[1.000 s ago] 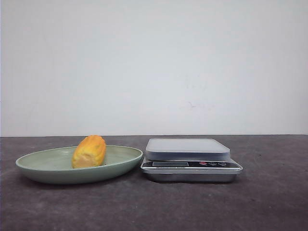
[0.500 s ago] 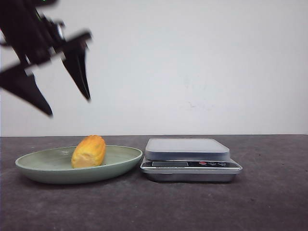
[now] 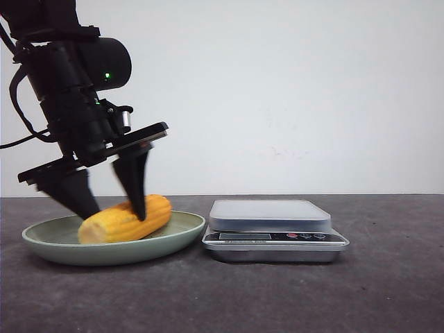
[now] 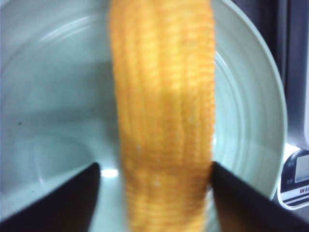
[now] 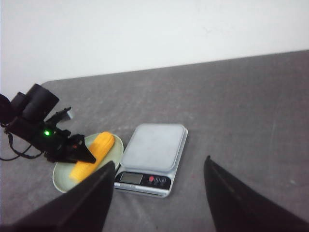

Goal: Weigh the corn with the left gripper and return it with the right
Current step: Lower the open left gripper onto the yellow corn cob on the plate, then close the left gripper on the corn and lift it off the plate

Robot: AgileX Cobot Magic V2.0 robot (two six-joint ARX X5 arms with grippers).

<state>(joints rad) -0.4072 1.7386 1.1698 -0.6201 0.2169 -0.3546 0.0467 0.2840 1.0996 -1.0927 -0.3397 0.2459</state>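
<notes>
From the front, the left gripper (image 3: pixel 111 202) reaches into a shallow pale-green oval plate (image 3: pixel 41 244), its tapered black fingers spread either side of the ribbed yellow corn (image 3: pixel 125 220) lying there, beside a flat silver kitchen scale (image 3: pixel 275 230). The left wrist camera shows the kernel rows between both dark fingertips (image 4: pixel 63 203), blurred. The right gripper (image 5: pixel 157 203) hangs high, fingers wide apart, holding nothing.
</notes>
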